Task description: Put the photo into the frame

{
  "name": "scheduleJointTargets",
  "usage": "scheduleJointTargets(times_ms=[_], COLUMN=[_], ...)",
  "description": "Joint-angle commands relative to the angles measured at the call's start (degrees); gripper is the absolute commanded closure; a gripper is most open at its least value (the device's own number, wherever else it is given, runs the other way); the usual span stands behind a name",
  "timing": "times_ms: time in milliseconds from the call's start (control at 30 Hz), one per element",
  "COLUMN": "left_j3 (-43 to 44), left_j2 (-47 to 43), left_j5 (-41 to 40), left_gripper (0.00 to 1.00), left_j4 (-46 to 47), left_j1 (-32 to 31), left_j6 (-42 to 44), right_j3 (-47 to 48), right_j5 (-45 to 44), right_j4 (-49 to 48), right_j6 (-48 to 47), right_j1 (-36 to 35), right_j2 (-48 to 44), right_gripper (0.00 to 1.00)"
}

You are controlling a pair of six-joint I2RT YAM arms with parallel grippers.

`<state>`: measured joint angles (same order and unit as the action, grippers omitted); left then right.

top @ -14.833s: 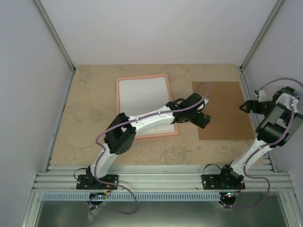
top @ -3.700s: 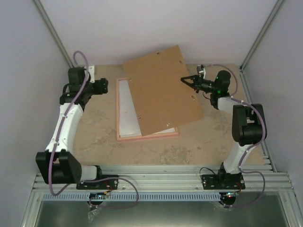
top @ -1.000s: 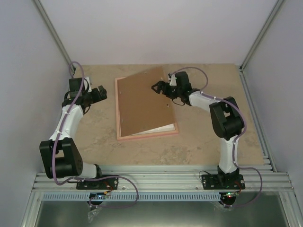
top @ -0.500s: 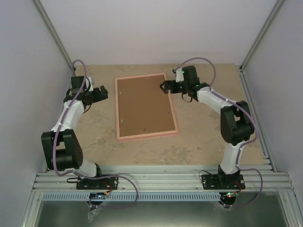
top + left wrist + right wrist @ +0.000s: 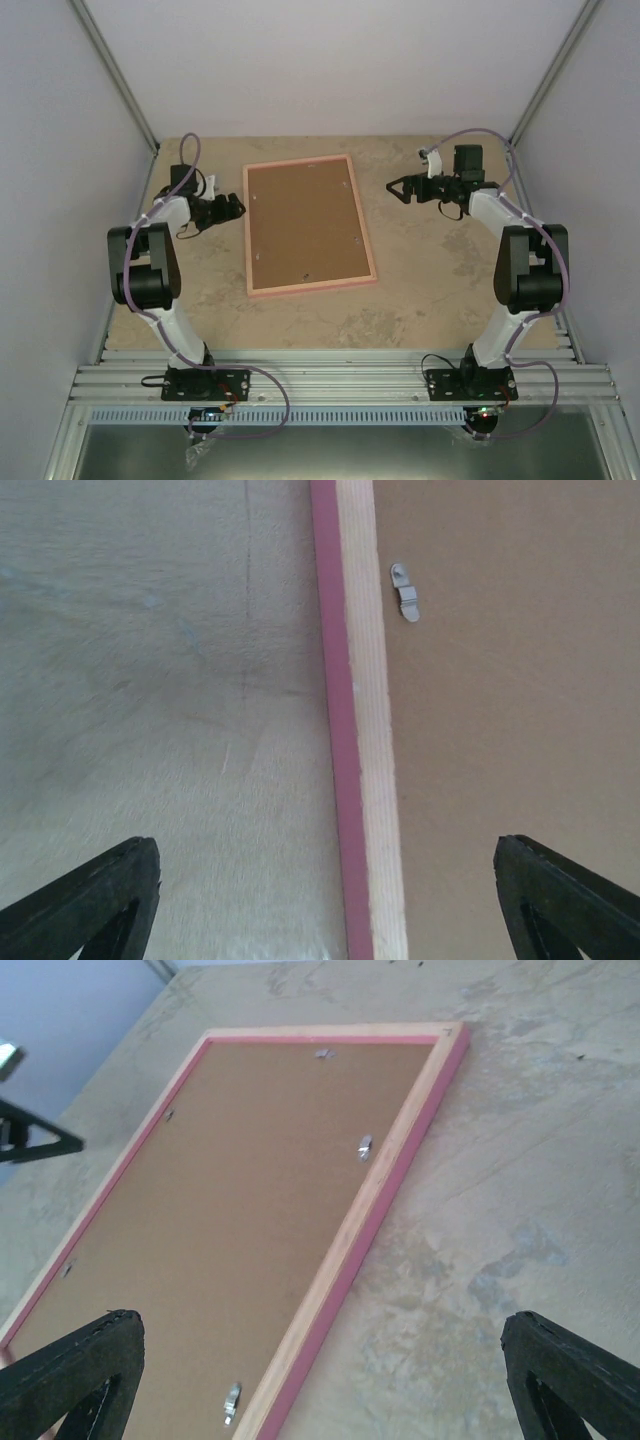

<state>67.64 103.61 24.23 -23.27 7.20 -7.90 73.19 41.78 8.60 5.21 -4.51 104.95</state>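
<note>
The pink frame point(image 5: 361, 233) lies flat at the table's middle, face down, with the brown cardboard sheet point(image 5: 305, 222) lying inside it. The photo is hidden under the sheet. My left gripper point(image 5: 238, 206) is open and empty just left of the frame's left edge; in the left wrist view its jaws stand wide over that edge point(image 5: 345, 740). My right gripper point(image 5: 394, 188) is open and empty a little right of the frame's upper right part. The right wrist view shows the frame point(image 5: 385, 1210), the sheet point(image 5: 230, 1210) and small metal clips point(image 5: 365, 1147).
Grey walls and metal corner posts point(image 5: 118, 80) close the table at the left, back and right. A metal rail point(image 5: 330, 375) runs along the near edge at the arm bases.
The right gripper has let go of the cardboard sheet, which now lies flat in the frame, and has drawn back to the right. The left gripper has moved right, close to the frame's left edge.
</note>
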Motion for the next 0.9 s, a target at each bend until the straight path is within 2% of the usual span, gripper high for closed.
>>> scheduleJointTargets(times_ms=[0, 100, 300, 467, 733, 867], left_j3=[4.54, 6.18, 8.6, 8.74, 6.52, 3.76], left_j2=[4.73, 7.55, 11.89, 13.19, 13.35, 11.68], left_j5=[3.04, 1.99, -1.76, -7.77, -15.2, -15.14], left_gripper=[0.1, 0.15, 0.38, 0.54, 0.7, 0.71], left_j4=[0.16, 0.39, -0.45, 0.03, 0.12, -0.11], left_j1=[-2.13, -4.7, -11.33, -18.09, -27.22, -29.52], left_j6=[2.95, 3.53, 6.19, 10.24, 16.2, 17.74], right_j3=[-2.7, -4.28, -8.69, -11.66, -15.69, -17.55], right_j5=[8.65, 10.57, 13.49, 11.08, 3.48, 2.13], right_j4=[2.93, 3.98, 4.68, 8.32, 15.3, 17.59], right_j6=[-7.48, -7.78, -7.97, -15.37, -25.88, -28.89], right_j1=[1.32, 1.35, 2.12, 2.96, 3.66, 3.76], right_j2=[-3.93, -3.15, -3.83, -8.39, -15.48, -19.51], right_gripper=[0.02, 0.02, 0.04, 0.04, 0.06, 0.06])
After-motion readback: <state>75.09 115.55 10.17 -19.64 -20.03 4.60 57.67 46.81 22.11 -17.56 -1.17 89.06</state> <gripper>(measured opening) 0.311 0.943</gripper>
